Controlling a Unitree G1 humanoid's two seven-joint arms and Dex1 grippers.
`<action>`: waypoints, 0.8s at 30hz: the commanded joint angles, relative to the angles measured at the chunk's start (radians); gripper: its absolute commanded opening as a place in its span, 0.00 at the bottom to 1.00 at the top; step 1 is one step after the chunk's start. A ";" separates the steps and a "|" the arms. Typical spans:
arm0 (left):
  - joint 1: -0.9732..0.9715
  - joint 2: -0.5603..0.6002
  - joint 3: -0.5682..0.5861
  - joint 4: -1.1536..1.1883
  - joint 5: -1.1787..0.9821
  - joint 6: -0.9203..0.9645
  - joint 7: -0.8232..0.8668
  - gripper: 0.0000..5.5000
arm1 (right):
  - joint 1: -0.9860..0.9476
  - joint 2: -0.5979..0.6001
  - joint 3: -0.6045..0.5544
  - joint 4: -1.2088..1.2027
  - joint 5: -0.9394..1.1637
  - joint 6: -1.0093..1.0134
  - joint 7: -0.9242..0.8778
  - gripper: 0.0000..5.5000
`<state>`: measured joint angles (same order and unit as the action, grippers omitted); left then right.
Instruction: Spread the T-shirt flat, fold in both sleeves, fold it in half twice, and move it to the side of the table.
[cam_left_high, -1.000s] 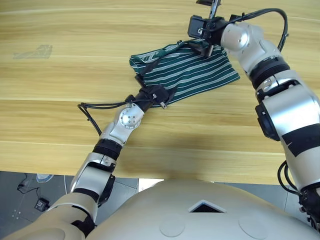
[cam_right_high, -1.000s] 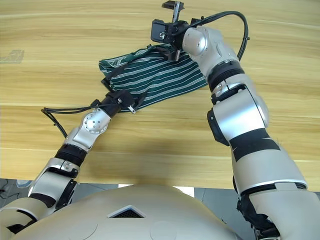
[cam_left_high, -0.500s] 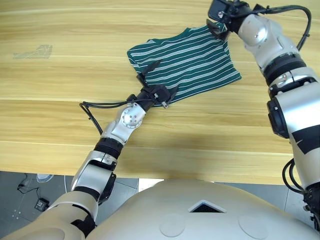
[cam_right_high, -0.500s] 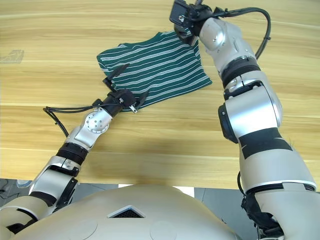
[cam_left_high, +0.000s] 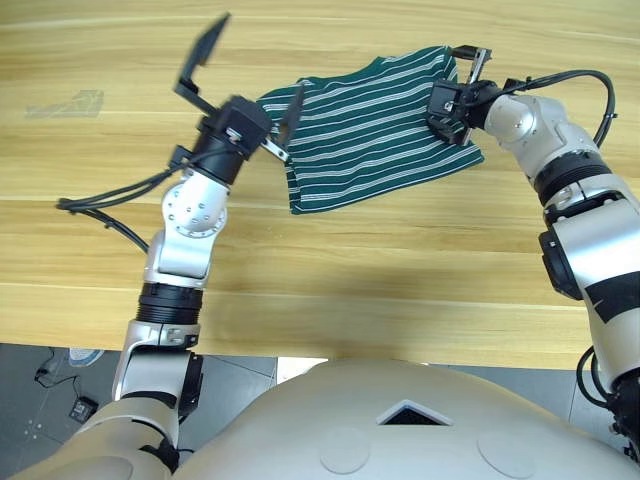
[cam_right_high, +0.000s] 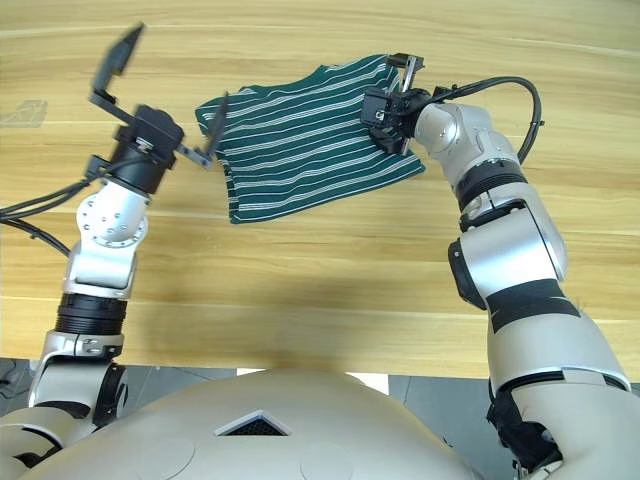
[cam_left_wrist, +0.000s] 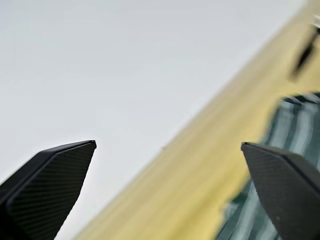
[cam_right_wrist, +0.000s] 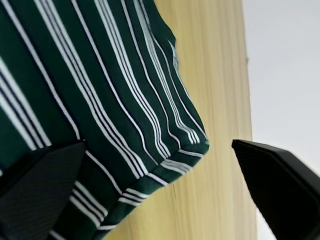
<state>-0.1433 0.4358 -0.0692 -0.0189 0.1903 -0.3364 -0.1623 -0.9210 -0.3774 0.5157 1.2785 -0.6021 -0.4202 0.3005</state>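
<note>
Striped T-shirt (cam_left_high: 370, 130) lies folded on the table (cam_left_high: 400, 270), between both arms. Left gripper (cam_left_high: 258, 58) raised beside its left edge, fingers wide apart, empty. Right gripper (cam_left_high: 465, 75) over its right edge, fingers apart, holding nothing.

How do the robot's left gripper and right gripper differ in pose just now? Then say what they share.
The left gripper stands high above the table, beside the left edge of the T-shirt; the right gripper sits low over its right edge. The left gripper's wrist view looks out along the table; the right gripper's looks closely onto striped cloth. Shared: both are open and hold nothing.
</note>
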 joint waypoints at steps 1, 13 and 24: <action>0.052 0.027 0.102 -0.138 -0.071 0.083 -0.026 0.98 | 0.125 -0.076 0.072 0.013 -0.069 -0.008 0.083 0.98; 0.207 0.000 0.144 -0.284 -0.093 0.155 -0.059 0.98 | 0.531 -0.396 0.124 -1.038 0.182 -0.105 0.446 0.98; 0.301 -0.071 0.087 -0.355 -0.139 0.206 -0.091 0.98 | 0.701 -0.222 0.106 -1.071 0.257 -0.014 0.410 0.98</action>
<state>0.1312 0.3843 0.0506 -0.3671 0.0388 -0.1436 -0.2490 -0.2918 -0.6522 0.5855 0.1234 -0.3153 -0.4569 0.7316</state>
